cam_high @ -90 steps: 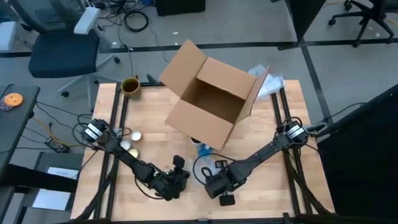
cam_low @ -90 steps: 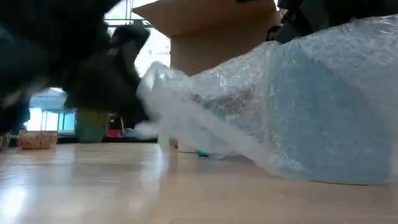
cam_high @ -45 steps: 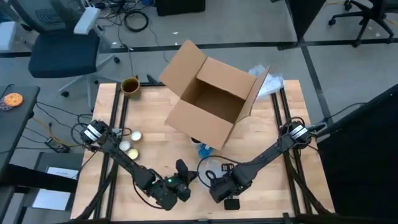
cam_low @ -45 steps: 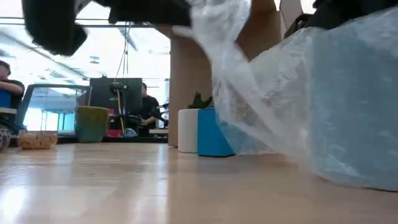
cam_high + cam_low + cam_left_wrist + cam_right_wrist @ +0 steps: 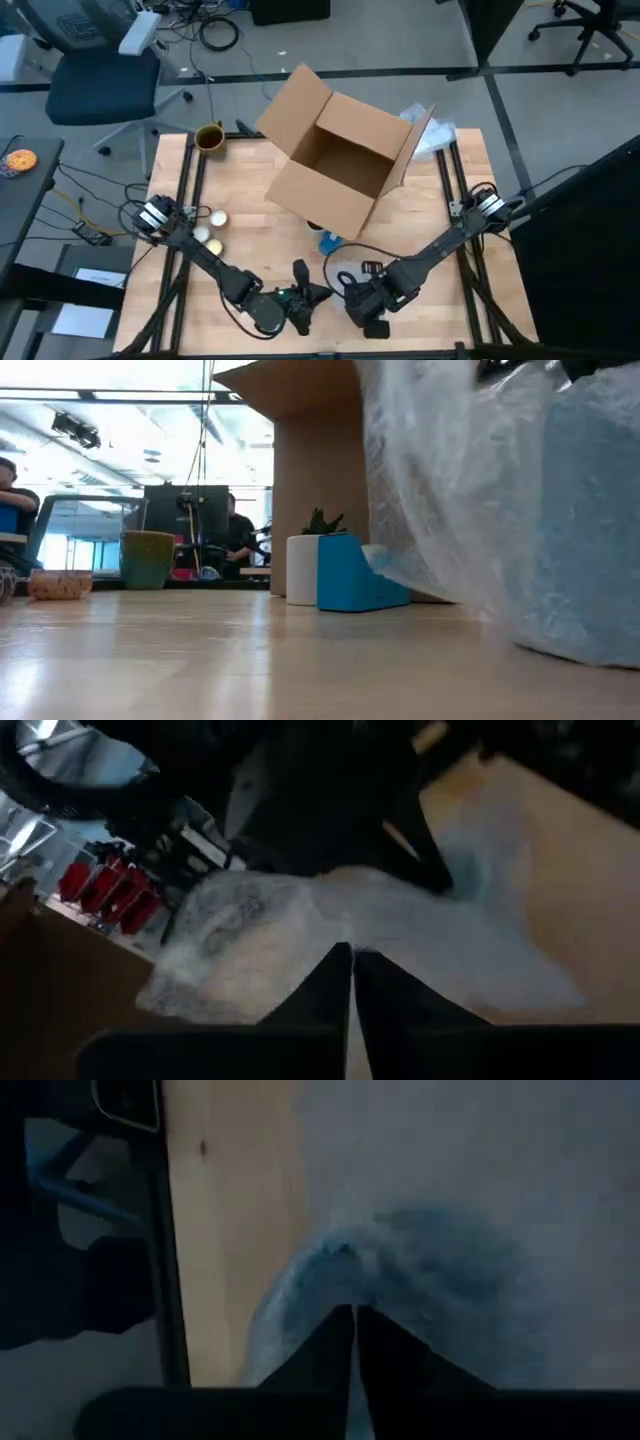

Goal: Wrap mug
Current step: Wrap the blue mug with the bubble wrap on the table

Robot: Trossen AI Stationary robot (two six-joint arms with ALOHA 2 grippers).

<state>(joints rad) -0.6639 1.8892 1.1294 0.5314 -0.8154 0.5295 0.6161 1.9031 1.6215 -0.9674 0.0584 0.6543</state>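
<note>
A sheet of clear bubble wrap (image 5: pixel 338 272) sits near the table's front edge, between my two grippers. In the low view the bubble wrap (image 5: pixel 520 510) rises high at the right, and a bluish mass (image 5: pixel 590 560) shows through it; whether that is the mug, I cannot tell. My left gripper (image 5: pixel 312 297) is shut on the wrap from the left. My right gripper (image 5: pixel 349 295) is shut on it from the right. A blue and white object (image 5: pixel 340 572) stands on the table by the box. My left gripper (image 5: pixel 351 958) pinches a bunched part of the bubble wrap (image 5: pixel 300 935) between its two fingers, and that part is lifted off the table. My right gripper (image 5: pixel 352 1320) pinches a raised fold of the wrap (image 5: pixel 335 1265) between its two fingers, over the bluish mass; the wrap's lower part (image 5: pixel 580 645) rests on the table.
An open cardboard box (image 5: pixel 345 160) stands upright at the table's far middle. An olive mug (image 5: pixel 209 137) stands at the far left corner, and three small round things (image 5: pixel 210 227) lie at the left. More wrap (image 5: pixel 432 135) lies behind the box.
My left gripper has gone toward the table's near edge and right, up over the wrapped mass, carrying the wrap's left flap. That flap has risen off the table and swung rightward, uncovering the blue and white object behind. My right gripper has shifted slightly toward the near edge.
</note>
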